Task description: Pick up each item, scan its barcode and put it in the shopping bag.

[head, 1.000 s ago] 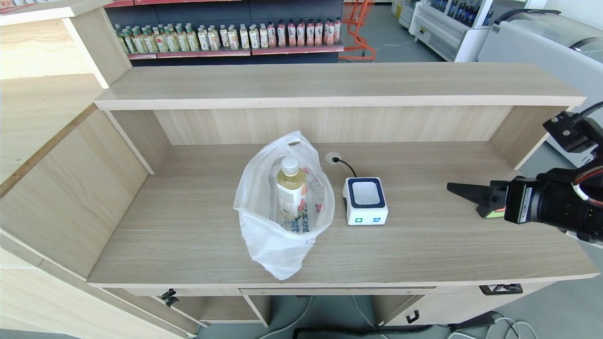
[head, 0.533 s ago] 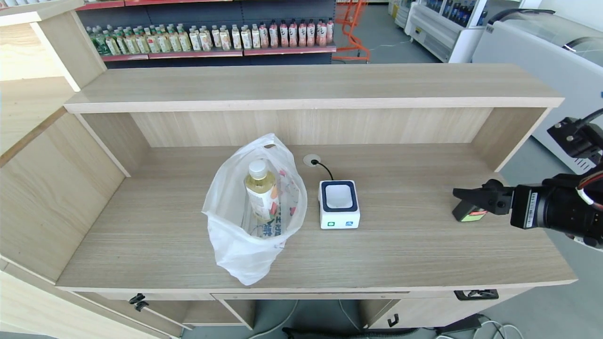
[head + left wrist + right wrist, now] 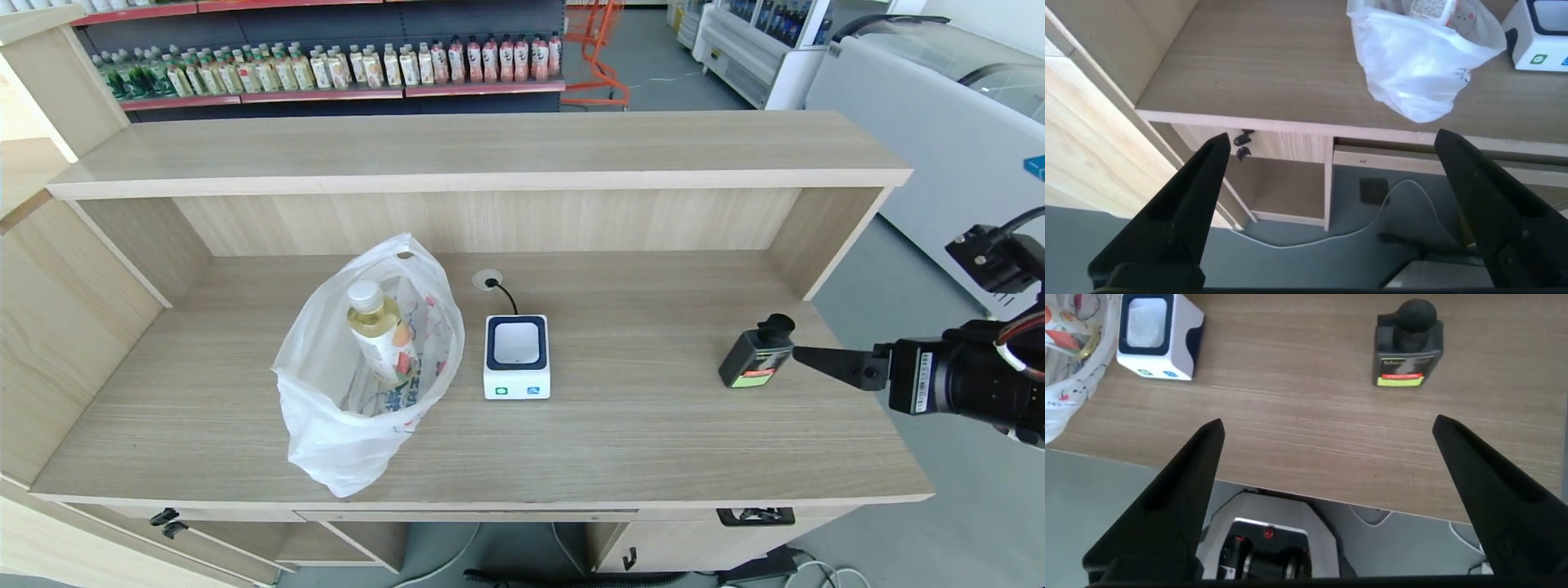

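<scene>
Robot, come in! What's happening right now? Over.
Left gripper open. Right gripper open, near dark bottle on counter. Nothing between them.

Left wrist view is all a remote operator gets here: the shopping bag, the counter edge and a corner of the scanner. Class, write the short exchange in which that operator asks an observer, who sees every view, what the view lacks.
Operator: Is anything left on the counter to scan?
Observer: Yes. A small dark bottle with a black cap stands on the counter, well to the right of the scanner.
Operator: Does the other arm have it?
Observer: No. The right gripper is open at the counter's right end, pointing at the bottle without gripping it.
</scene>
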Controlling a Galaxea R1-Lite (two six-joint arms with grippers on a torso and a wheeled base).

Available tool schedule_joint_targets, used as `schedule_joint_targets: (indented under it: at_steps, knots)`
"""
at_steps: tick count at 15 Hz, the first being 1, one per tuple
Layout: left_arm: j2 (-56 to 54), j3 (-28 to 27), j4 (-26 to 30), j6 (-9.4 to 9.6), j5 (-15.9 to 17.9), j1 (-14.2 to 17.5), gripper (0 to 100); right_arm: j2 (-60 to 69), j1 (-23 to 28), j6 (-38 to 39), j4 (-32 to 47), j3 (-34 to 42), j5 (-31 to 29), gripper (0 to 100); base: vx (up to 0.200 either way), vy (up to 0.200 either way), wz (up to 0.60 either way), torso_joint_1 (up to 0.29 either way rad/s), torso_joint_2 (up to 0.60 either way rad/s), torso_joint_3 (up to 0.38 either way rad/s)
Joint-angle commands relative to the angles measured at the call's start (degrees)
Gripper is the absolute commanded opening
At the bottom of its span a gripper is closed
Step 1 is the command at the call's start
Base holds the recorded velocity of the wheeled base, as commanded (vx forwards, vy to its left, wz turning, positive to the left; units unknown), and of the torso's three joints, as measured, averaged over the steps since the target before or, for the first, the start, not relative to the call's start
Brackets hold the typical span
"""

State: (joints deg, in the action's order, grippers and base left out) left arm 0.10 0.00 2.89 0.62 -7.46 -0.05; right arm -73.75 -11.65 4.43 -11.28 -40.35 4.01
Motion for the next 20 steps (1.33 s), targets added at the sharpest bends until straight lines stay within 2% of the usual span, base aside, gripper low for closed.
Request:
schedule_joint_targets:
  at_steps: [1, 3, 6, 8, 10, 13, 16, 19, 20]
  knots:
    - [-0.01, 0.0, 0.01, 0.08, -0.01, -0.04, 100, -0.25, -0.04, -0.21, 0.29, 0.1, -0.06, 100, 0.0, -0.2, 0.0, 0.002, 0.0, -0.002]
    - [0.08, 0.0, 0.01, -0.01, -0.01, -0.04, 100, -0.25, -0.04, -0.82, 3.81, -0.08, -1.02, 100, 0.0, -0.2, 0.0, 0.002, 0.0, -0.002]
    - [-0.01, 0.0, 0.01, -0.09, -0.01, -0.04, 100, -0.87, 0.05, -5.13, 7.94, -0.08, -5.68, 100, 0.0, -0.2, 0.0, 0.002, 0.0, 0.004]
    - [-0.01, 0.0, 0.01, -0.09, -0.01, -0.04, 100, -2.71, 1.46, -8.91, 8.29, -0.34, -8.14, 100, 0.0, 0.0, 0.0, 0.0, 0.0, 0.0]
    - [-0.01, 0.0, 0.01, -0.09, -0.01, -0.04, 100, -7.02, 4.36, -16.38, 8.29, -2.19, -9.81, 100, 0.0, 0.0, 0.0, 0.0, 0.0, 0.0]
    - [-0.01, 0.0, 0.01, -0.09, -0.01, -0.04, 100, -13.7, 5.33, -23.23, 8.38, -6.93, -11.31, 100, 0.0, 0.0, 0.0, 0.0, 0.0, 0.0]
    - [-0.01, 0.0, 0.01, -0.09, -0.01, 0.05, 100, -20.99, 4.89, -30.0, 7.67, -12.38, -10.87, 100, 0.0, 0.0, 0.0, 0.0, 0.0, 0.0]
    - [-0.01, 0.0, 0.01, -0.09, -0.01, -0.04, 100, -26.27, 2.78, -30.53, 7.15, -14.58, -8.67, 100, 0.0, 0.0, 0.0, 0.0, 0.0, 0.0]
    - [-0.01, 0.0, 0.01, -0.09, -0.01, -0.04, 100, -28.55, 2.07, -30.62, 3.37, -14.49, -8.67, 100, 0.0, 0.0, 0.0, 0.0, 0.0, 0.0]
